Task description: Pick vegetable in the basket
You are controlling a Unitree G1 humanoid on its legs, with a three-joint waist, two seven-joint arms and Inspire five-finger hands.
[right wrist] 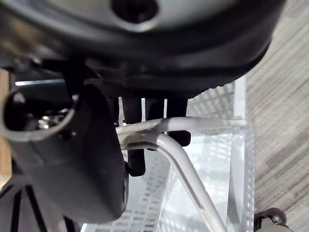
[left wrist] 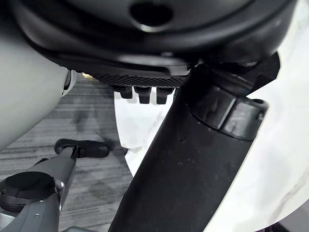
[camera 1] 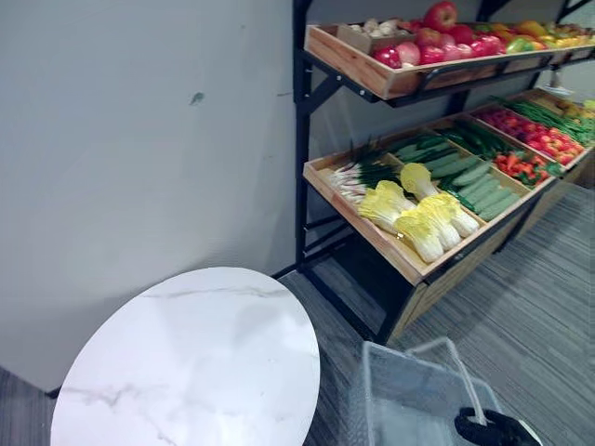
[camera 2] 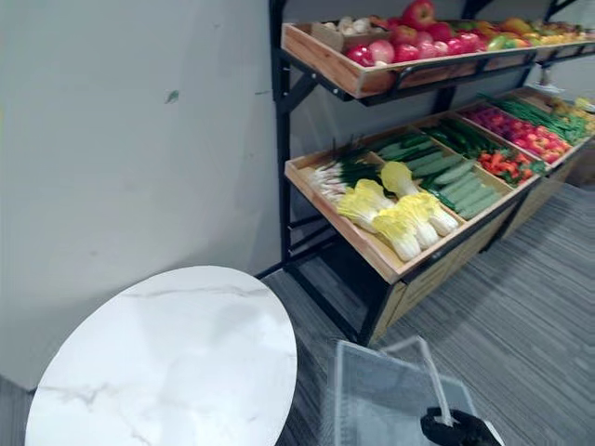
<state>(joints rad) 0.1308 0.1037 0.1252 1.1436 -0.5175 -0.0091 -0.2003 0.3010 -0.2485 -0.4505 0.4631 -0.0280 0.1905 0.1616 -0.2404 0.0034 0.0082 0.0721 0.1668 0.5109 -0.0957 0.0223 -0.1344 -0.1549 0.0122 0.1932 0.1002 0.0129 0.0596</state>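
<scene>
The right hand (camera 1: pixel 493 429), low in front of the produce rack (camera 1: pixel 302 139), has its fingers curled round a thin white handle (right wrist: pixel 193 125). The rack holds the vegetables on its lower, tilted tray. A round marble table (camera 1: pixel 195 362) stands just off the rack's near end. The plastic basket (camera 1: pixel 400 390) hangs from that handle before the rack's foot and looks empty. Pale cabbages (camera 1: pixel 418 218) lie touching one another at the tray's front edge. The left hand (left wrist: pixel 193 159) hangs empty, fingers loose, well short of the rack. The likely trouble is the basket swinging into the rack's frame, or a pulled cabbage dragging its neighbour off the slope
</scene>
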